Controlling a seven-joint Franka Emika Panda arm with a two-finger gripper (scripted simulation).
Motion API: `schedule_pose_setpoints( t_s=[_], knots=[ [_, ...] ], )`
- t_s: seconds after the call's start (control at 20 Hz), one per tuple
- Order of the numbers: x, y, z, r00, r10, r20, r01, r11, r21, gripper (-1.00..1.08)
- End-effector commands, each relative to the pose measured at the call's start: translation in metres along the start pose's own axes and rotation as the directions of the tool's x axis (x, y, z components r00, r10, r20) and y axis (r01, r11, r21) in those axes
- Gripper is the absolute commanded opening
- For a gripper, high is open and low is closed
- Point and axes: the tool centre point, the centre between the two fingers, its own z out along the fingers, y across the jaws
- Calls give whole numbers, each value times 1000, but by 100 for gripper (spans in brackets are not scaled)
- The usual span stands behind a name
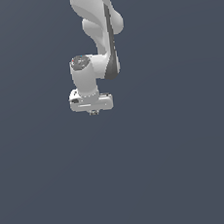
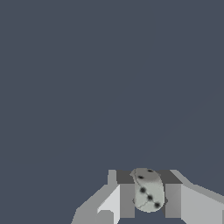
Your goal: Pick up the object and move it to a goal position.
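In the wrist view a small pale grey-white object with black dots sits between my two fingers, which press on it from both sides. My gripper is shut on it. In the exterior view the white arm reaches down from the top and the gripper hangs over the plain dark floor. The object shows there only as a tiny pale speck right under the hand, mostly hidden by the fingers.
The dark grey-blue floor fills both views with nothing else on it. No goal marker shows.
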Motion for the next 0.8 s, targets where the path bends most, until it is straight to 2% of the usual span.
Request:
schedule_pose_setpoints(
  t_s=[0.0,0.35,0.75],
  knots=[
    [-7,14,-13,1000,-1,0,1,1000,1,-100],
    [-17,40,-37,1000,-1,0,1,1000,1,-100],
    [-17,43,-40,1000,-1,1,1,1000,-1,-100]
  ],
)
